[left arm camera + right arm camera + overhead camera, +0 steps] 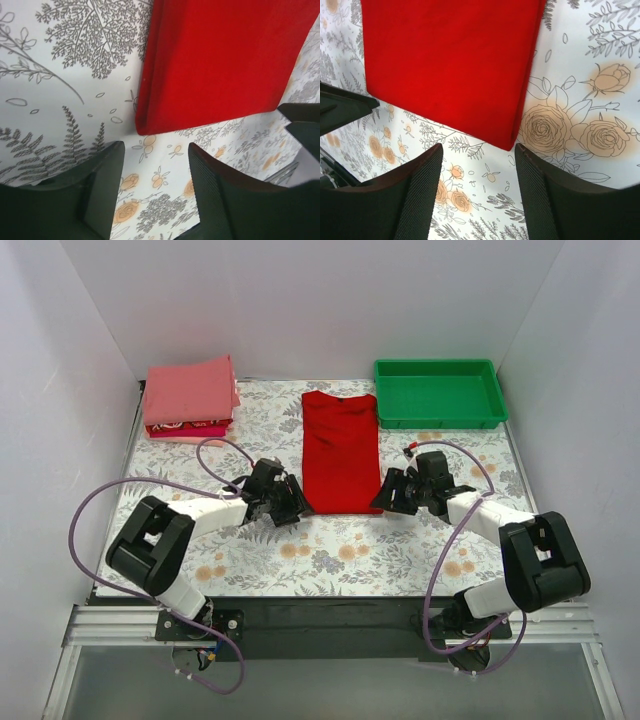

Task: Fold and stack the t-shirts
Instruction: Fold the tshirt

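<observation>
A bright red t-shirt (340,451) lies flat on the flowered table as a long narrow strip, sides folded in. Its near left corner (142,127) lies just ahead of my left gripper (156,150), whose jaws stand open over bare cloth-free table. The shirt's near right corner (512,142) lies just ahead of my right gripper (479,150), also open and holding nothing. In the top view the left gripper (292,502) and right gripper (385,495) flank the shirt's near end. Folded t-shirts (190,398), salmon-pink on top of magenta and pale pink, are stacked at the far left.
A green plastic tray (438,392) stands at the far right. White walls close in the table on three sides. Purple cables loop beside both arms. The opposite gripper's dark fingers (302,125) show at the edge of each wrist view.
</observation>
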{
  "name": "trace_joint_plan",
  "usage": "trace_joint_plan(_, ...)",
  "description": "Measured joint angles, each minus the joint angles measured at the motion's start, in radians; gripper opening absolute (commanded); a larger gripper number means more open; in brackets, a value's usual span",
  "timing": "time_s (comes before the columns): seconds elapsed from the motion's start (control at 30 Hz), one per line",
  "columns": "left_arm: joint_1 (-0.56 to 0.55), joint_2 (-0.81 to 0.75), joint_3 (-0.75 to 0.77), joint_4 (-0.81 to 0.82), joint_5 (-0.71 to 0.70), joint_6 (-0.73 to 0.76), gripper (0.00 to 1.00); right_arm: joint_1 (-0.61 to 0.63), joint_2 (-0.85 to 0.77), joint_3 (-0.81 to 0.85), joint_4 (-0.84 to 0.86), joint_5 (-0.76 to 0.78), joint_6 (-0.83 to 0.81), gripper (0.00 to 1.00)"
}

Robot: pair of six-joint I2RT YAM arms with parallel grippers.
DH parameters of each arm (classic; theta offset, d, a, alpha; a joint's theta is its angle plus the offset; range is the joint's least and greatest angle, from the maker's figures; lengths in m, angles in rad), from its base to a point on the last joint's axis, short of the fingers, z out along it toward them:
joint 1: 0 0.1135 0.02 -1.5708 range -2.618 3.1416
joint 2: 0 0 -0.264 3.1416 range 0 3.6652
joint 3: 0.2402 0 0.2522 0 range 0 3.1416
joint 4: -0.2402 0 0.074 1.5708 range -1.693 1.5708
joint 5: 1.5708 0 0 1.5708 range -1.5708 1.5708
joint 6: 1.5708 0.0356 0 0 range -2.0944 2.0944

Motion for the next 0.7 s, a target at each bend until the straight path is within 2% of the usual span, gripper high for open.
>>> trace_joint_plan(0.03,0.0,0.011,0.003,0.01,0.004,-0.006,0.44,0.0,0.007,0.0,0.001,0.005,0.003,0.54)
trace_joint_plan(0.3,0.0,0.05,0.014,0.039,-0.013,-0.027,0.33,0.0,0.064,0.0,0.0,0.044,0.013,0.44)
trace_joint_plan(0.37,0.0,0.061,0.024,0.04,-0.019,-0.031,0.28,0.0,0.067,0.0,0.0,0.047,0.011,0.37)
trace_joint_plan(0.47,0.0,0.078,0.035,0.041,-0.031,-0.034,0.22,0.0,0.08,0.0,0.001,0.046,0.013,0.37)
trace_joint_plan(0.5,0.0,0.084,0.039,0.043,-0.033,-0.035,0.14,0.0,0.085,0.0,0.001,0.046,0.013,0.37)
trace_joint_plan(0.57,0.0,0.099,0.055,0.037,-0.044,-0.035,0.0,0.0,0.093,0.001,0.008,0.039,0.012,0.3)
trace_joint_plan(0.6,0.0,0.11,0.064,0.032,-0.049,-0.033,0.0,0.0,0.097,0.001,0.01,0.037,0.012,0.27)
trace_joint_plan(0.7,0.0,0.13,0.089,0.024,-0.05,-0.031,0.0,0.0,0.112,0.003,0.016,0.03,0.011,0.06)
